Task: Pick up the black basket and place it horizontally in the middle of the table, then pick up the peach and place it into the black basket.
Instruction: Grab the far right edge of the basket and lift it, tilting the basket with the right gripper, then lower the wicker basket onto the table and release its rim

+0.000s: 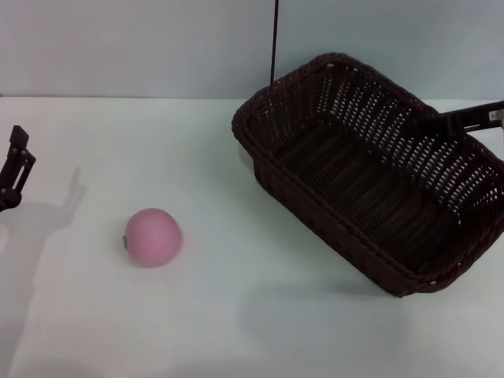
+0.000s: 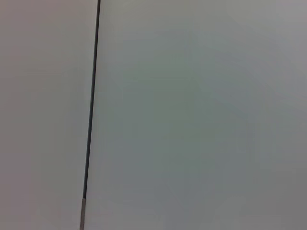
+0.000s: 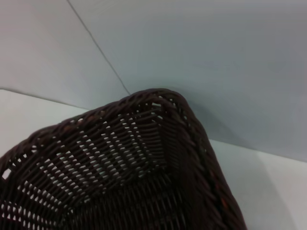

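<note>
— Basket (image 1: 370,181) position? 
— Found on tabletop (image 1: 236,315) right side, long axis diagonal, tilted. 
— Nearer arm? 
— Right pincer (image 1: 441,124) at far rim; grip state undeterminable. Left pincer (image 1: 14,169) parked, likewise unclear. Peach (image 1: 153,236) well left.

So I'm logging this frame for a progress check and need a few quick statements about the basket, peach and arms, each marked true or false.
1. The peach lies inside the black basket. False: it sits on the table, to the basket's left, apart from it.
2. The basket is tilted, with a shadow beneath it. True.
3. The right pincer is at the basket's far right rim. True.
4. The left pincer is over the peach. False: it is at the left edge of the head view, away from the peach.
5. The basket holds nothing. True.
</note>
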Controlling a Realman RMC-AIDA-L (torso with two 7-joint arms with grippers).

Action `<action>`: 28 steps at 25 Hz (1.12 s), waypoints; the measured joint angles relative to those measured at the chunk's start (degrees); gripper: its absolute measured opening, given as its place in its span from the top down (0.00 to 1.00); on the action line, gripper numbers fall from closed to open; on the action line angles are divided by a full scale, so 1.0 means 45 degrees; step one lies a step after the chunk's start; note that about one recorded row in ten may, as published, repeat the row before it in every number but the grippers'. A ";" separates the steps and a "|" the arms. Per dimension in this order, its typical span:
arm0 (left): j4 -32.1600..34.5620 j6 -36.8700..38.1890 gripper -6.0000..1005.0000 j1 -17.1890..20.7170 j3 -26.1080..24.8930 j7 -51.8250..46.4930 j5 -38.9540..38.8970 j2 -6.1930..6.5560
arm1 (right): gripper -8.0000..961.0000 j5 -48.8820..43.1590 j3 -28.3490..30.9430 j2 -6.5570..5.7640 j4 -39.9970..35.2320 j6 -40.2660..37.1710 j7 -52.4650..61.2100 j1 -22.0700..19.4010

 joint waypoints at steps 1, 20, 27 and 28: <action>-0.0005 0.0008 0.20 0.0006 0.0001 0.0001 -0.0006 0.0000 | 0.51 0.0000 0.0000 0.0000 0.0000 0.0000 0.0000 0.0000; -0.0027 0.0248 0.21 0.0119 0.0007 -0.0017 0.0067 -0.0005 | 0.81 0.0057 -0.1944 0.0010 -0.5396 -0.4518 -0.2903 -0.0450; -0.0026 0.0589 0.22 0.0420 0.0152 -0.0019 0.0078 -0.0020 | 0.81 0.0296 -0.1987 0.0157 -0.5680 -0.5644 -0.6022 -0.0160; -0.0026 0.0622 0.22 0.0482 0.0156 -0.0019 0.0076 -0.0027 | 0.81 0.0424 -0.2036 0.0229 -0.5536 -0.5679 -0.6436 -0.0124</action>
